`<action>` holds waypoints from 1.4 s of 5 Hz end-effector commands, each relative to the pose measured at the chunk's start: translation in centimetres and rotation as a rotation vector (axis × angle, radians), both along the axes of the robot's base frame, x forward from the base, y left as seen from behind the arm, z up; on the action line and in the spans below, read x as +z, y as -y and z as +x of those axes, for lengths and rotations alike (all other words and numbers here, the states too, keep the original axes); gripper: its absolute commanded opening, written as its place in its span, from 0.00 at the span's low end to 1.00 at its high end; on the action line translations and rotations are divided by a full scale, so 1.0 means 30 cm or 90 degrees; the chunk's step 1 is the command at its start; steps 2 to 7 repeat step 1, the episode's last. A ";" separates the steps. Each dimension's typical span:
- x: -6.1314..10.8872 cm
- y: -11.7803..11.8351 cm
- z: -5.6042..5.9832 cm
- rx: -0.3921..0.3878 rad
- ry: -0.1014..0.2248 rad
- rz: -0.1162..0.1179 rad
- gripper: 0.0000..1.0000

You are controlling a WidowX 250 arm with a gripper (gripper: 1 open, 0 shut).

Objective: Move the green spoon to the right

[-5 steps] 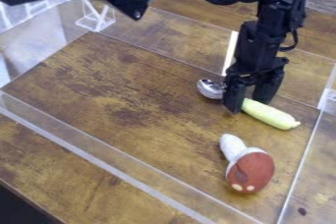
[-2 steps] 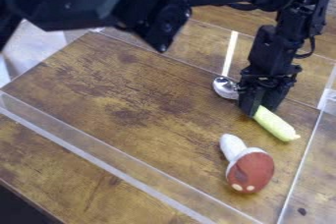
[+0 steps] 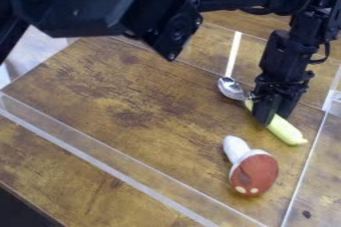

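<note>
Where tool point(image 3: 270, 109) points down, green spoon point(image 3: 285, 130) lies at its fingertips.

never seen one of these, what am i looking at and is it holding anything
The black machine is a robot arm. Its end effector is the part that grasps. There is only one viewpoint, a camera looking down at the table from outside the arm. On the table lie a spoon with a pale green handle and silvery bowl, and a toy mushroom with a brown cap. The end effector is down over the spoon's middle, probably gripping it, but it hides the contact.
</note>
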State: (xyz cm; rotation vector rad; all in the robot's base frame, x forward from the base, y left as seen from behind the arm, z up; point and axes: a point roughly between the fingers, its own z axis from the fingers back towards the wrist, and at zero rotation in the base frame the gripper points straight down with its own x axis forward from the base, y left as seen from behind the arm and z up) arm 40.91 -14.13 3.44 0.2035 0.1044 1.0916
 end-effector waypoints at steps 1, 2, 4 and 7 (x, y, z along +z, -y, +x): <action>0.190 0.061 -0.037 -0.039 0.042 -0.035 0.00; 0.190 0.061 -0.037 -0.039 0.042 -0.035 0.00; 0.190 0.061 -0.037 -0.039 0.042 -0.035 0.00; 0.190 0.061 -0.037 -0.039 0.042 -0.035 0.00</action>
